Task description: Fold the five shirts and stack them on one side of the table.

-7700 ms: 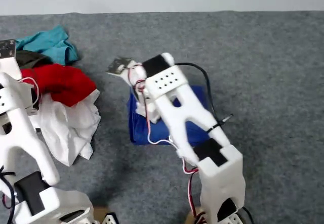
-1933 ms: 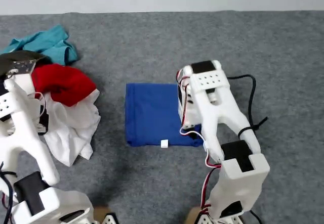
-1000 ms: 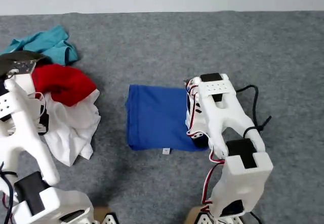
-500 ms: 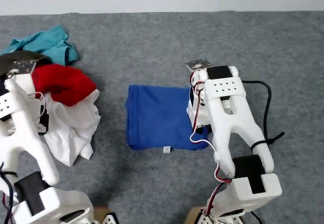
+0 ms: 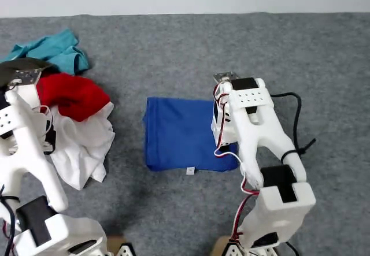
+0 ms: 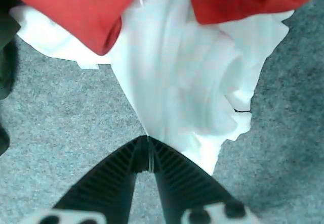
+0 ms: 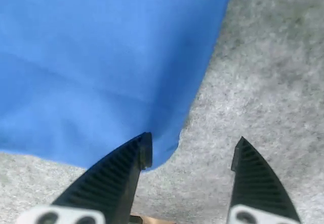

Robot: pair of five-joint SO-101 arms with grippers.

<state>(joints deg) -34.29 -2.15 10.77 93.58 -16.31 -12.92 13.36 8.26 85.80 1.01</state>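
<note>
Withdrawn off the blue shirt (image 5: 179,137), the right gripper (image 7: 192,150) gapes empty over its edge; that shirt lies folded in the middle of the table (image 5: 173,42). Left gripper (image 6: 148,153) hangs pinched closed, empty, above the white shirt (image 5: 81,146). Red shirt (image 5: 72,94), teal shirt (image 5: 55,51) and dark shirt (image 5: 23,65) lie crumpled with it at the left edge: four to fold.

My right hand (image 7: 193,139) has black ribbed fingers (image 7: 121,173), and just beneath it lies the blue shirt (image 5: 176,134), a plain solid blue with a small white tag (image 5: 189,171). The tabletop (image 5: 324,65) around it is speckled grey. My left hand (image 6: 148,145) is black and ribbed too. Right at its tips is the plain white shirt (image 6: 177,82), and beyond that the plain red shirt (image 6: 76,11). Farther off are a teal shirt (image 5: 55,49) and a dark olive shirt (image 5: 20,66).
</note>
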